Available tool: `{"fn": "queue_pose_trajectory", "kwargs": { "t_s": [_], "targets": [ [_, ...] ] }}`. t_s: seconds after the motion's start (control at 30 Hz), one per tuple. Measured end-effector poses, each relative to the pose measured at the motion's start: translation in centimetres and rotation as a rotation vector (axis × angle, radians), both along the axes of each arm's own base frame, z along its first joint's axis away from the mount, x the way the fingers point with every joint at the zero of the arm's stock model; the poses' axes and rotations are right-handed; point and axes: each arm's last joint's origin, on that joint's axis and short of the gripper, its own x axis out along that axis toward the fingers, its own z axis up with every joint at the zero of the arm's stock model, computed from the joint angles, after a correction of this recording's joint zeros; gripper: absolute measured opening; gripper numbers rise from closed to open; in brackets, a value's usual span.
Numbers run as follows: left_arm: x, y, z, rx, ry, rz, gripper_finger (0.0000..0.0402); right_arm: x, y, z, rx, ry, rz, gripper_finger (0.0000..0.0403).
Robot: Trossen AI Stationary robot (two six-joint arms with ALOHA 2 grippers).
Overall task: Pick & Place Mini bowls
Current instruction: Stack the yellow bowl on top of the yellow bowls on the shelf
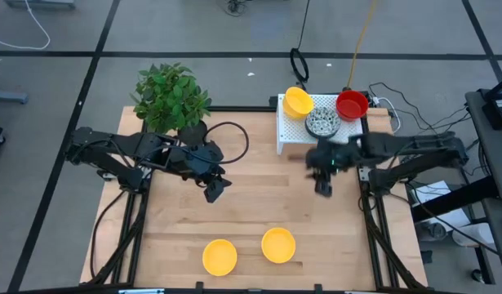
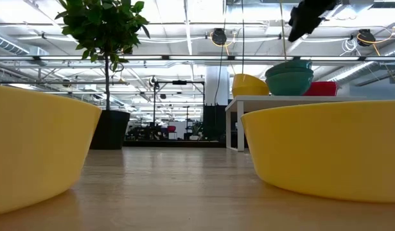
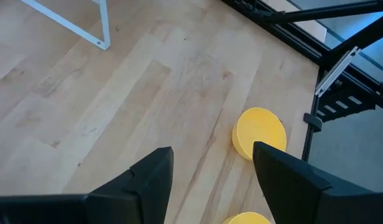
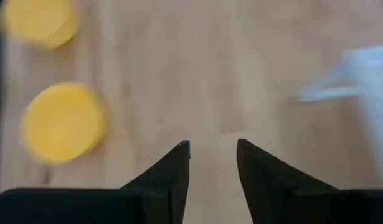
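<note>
two plain yellow mini bowls sit side by side near the front edge of the light wooden tabletop (image 1: 259, 200): the left yellow bowl (image 1: 219, 256) and, just beside it and a little farther in, the right yellow bowl (image 1: 278, 245), both apart from each other and from either arm. farther in, over the middle of the tabletop, the left gripper (image 1: 215, 189) hangs above bare wood with its dark fingers (image 3: 151, 180) spread apart and nothing between them. toward the right edge, the right gripper (image 1: 323, 183) hovers just in front of the rack, its fingers (image 4: 174, 174) parted with a narrow gap and holding nothing. at the far right corner stands a white perforated rectangular rack (image 1: 293, 131) carrying more bowls: a yellow rack bowl (image 1: 298, 101) on its left end, a stack of teal-green bowls with a speckled white inside in the middle, and a red bowl (image 1: 352, 104) on its right end. at the far left corner stands a dark pot with a green leafy plant (image 1: 171, 96).
</note>
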Motion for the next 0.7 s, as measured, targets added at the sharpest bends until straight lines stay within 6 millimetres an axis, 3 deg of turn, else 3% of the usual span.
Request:
{"fn": "queue_pose_trajectory", "kwargs": {
  "t_s": [0.23,0.4,0.53,0.7],
  "targets": [
    [0.0,0.0,0.0,-0.021,-0.001,0.022,0.0225,1.4,4.2,-4.9,0.058,-0.085,0.176,0.0144],
    [0.0,0.0,0.0,-0.051,-0.002,0.051,0.0225,3.3,5.7,-8.9,0.264,-0.276,0.171,0.0191],
    [0.0,0.0,0.0,-0.076,-0.003,0.075,0.0225,4.9,7.2,-11.6,0.33,-0.282,0.215,0.0219],
    [0.0,0.0,0.0,-0.108,-0.003,0.108,0.0225,6.6,9.3,-13.9,0.307,-0.217,0.331,0.0223]
  ]
}}
